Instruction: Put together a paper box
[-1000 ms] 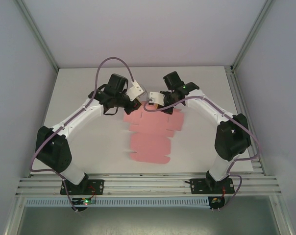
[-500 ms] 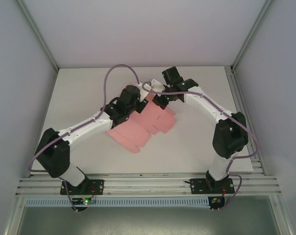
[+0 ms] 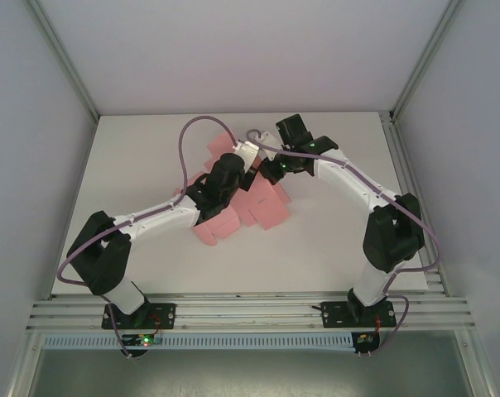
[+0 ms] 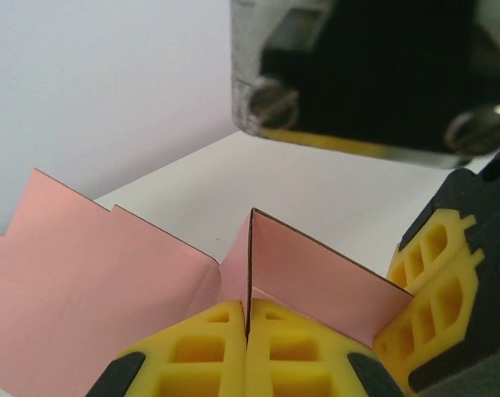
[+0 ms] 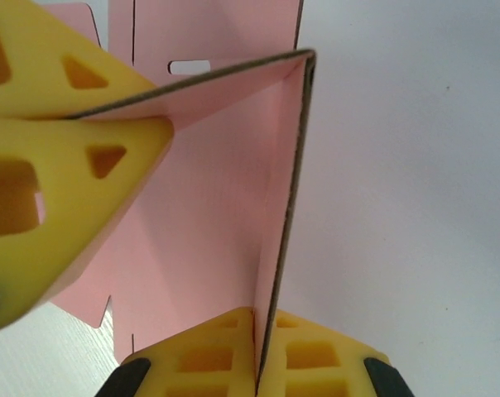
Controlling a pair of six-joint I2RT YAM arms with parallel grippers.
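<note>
Top external: left arm (image 3: pixel 171 213) hides paper box (image 3: pixel 266 208) centre.

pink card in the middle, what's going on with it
Two robot arms are folding a pale-pink die-cut sheet, the paper box, above the middle of the white table. The left gripper is shut on the edge of one panel. The right gripper is shut on a neighbouring panel, and the card bends into a corner between them. The rest of the sheet is unfolded, flaps loose, so it is not yet a closed box.
</note>
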